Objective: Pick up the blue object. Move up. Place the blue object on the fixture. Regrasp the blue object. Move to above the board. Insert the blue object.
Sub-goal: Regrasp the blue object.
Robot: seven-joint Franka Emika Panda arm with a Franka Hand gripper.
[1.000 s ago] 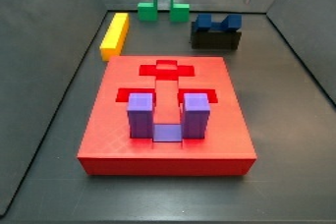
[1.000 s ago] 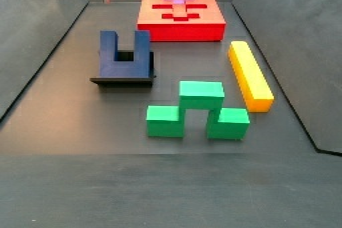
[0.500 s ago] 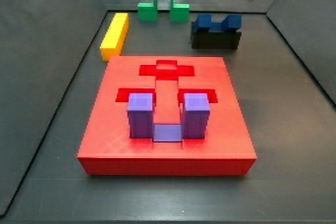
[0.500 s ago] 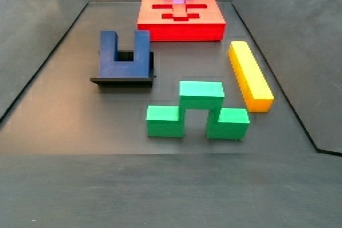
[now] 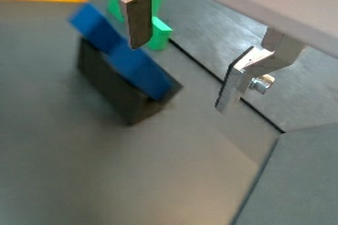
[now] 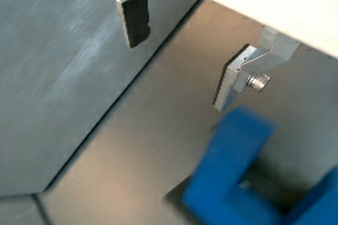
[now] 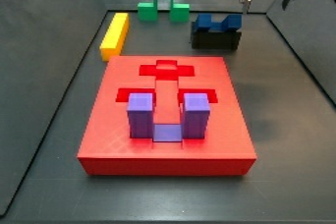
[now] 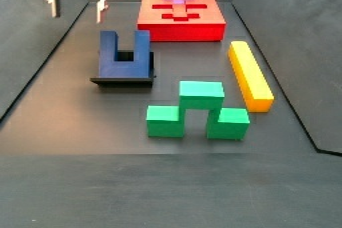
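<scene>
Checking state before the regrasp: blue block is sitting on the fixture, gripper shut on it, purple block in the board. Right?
One thing is wrong: the gripper is not shut on the blue block. A side view shows it open, up above and clear of the block, holding nothing. The rest stands: the blue block sits on the fixture and the purple block is in the board.

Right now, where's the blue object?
The blue object sits on the fixture, apart from the board, in both side views; the gripper hangs open above it.
</scene>
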